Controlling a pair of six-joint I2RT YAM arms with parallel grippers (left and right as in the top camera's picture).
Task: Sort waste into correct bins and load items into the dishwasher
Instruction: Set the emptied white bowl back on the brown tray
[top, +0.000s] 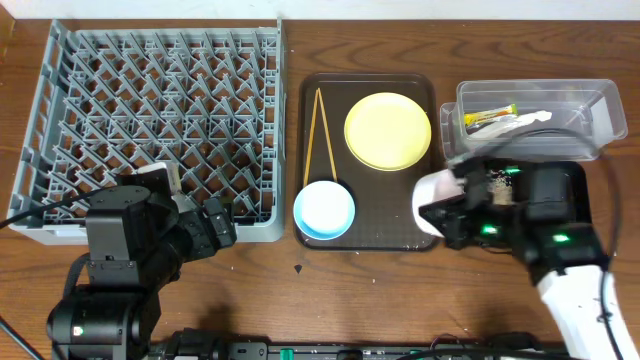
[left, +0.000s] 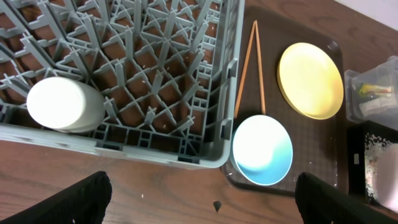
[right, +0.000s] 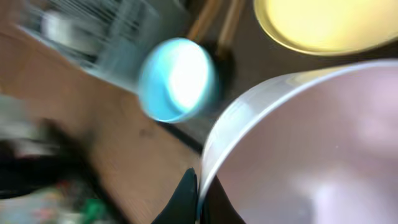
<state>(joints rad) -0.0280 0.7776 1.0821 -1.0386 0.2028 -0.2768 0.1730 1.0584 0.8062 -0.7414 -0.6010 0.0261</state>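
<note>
Holding now: the right pincer (right: 198, 193) is pinching the rim of the white bowl (right: 298, 143); the bowl hangs over the right edge of the brown tray (top: 325, 100), near its near right corner
Left pincer (left: 204, 182): spread wide and empty; it hovers off the brown tray's near left corner, over the near edge of the dish rack (top: 100, 90)
Waste done: the snack wrapper (top: 490, 117) and the white wrapper (top: 530, 118) lie in the clear tub (top: 612, 110), just right of the brown tray at its far end; pale scraps (left: 373, 152) speckle the black tray, right of the brown tray at its near end
Dishes done: one white cup (left: 65, 104) sits in the dish rack's near row, well left of the brown tray; the other pegs look bare
Dishes left: the yellow plate (top: 388, 130) lies on the brown tray's far right part; the chopsticks (top: 320, 135) lie along its left side; the blue bowl (top: 324, 209) sits at its near left corner; the white bowl is in the air, not yet racked
White bowl inside: too blurred to tell whether any scraps remain
Progress: sorting looks about finished; loading has hardly begun, with four items to go into the dish rack; the white bowl seems the one in hand
</note>
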